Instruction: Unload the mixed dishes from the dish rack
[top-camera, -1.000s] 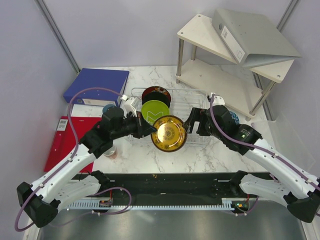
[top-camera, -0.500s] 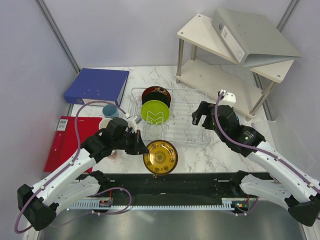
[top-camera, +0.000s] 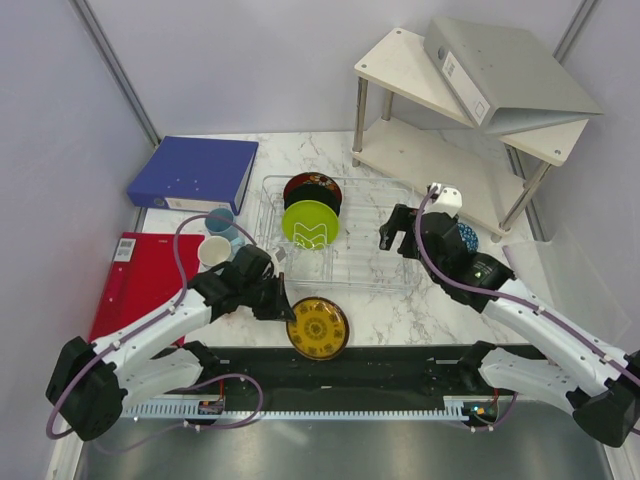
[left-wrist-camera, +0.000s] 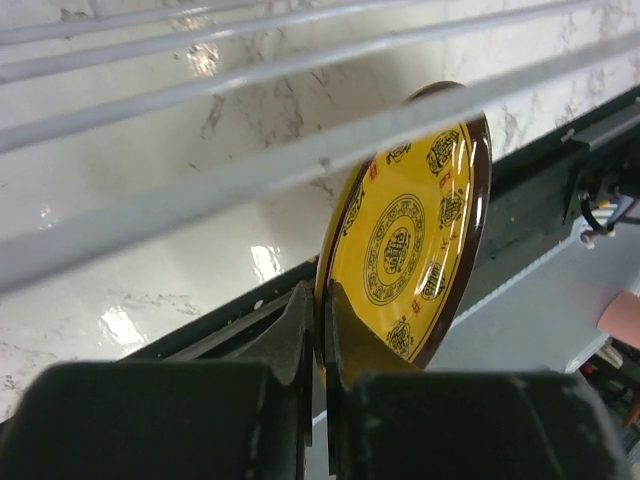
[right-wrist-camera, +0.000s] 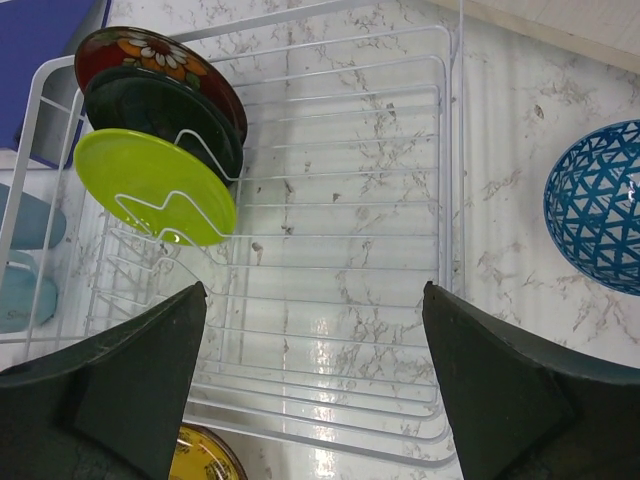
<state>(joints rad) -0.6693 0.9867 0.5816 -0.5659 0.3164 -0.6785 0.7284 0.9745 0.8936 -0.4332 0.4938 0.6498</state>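
Observation:
My left gripper (top-camera: 282, 308) is shut on the rim of the yellow-brown patterned plate (top-camera: 318, 327), low over the table in front of the wire dish rack (top-camera: 400, 262); the left wrist view shows the plate (left-wrist-camera: 410, 230) pinched between my fingers. In the rack stand the lime green plate (top-camera: 310, 224), a black plate (right-wrist-camera: 160, 115) and the red-black floral plate (top-camera: 312, 185). My right gripper (top-camera: 396, 229) is open and empty above the rack's right half (right-wrist-camera: 340, 220). The blue patterned dish (right-wrist-camera: 598, 205) sits right of the rack. A light-blue mug (top-camera: 221, 220) and a white mug (top-camera: 213, 251) stand left of it.
A blue binder (top-camera: 195, 172) and a red folder (top-camera: 125, 285) lie at the left. A white two-tier shelf (top-camera: 440, 110) with a grey binder (top-camera: 500, 70) stands at the back right. A black rail (top-camera: 380, 365) runs along the near table edge.
My left gripper has carried the yellow plate from above the rack, toward the near edge and downward. My right gripper drew back from the plate and stayed open above the rack.

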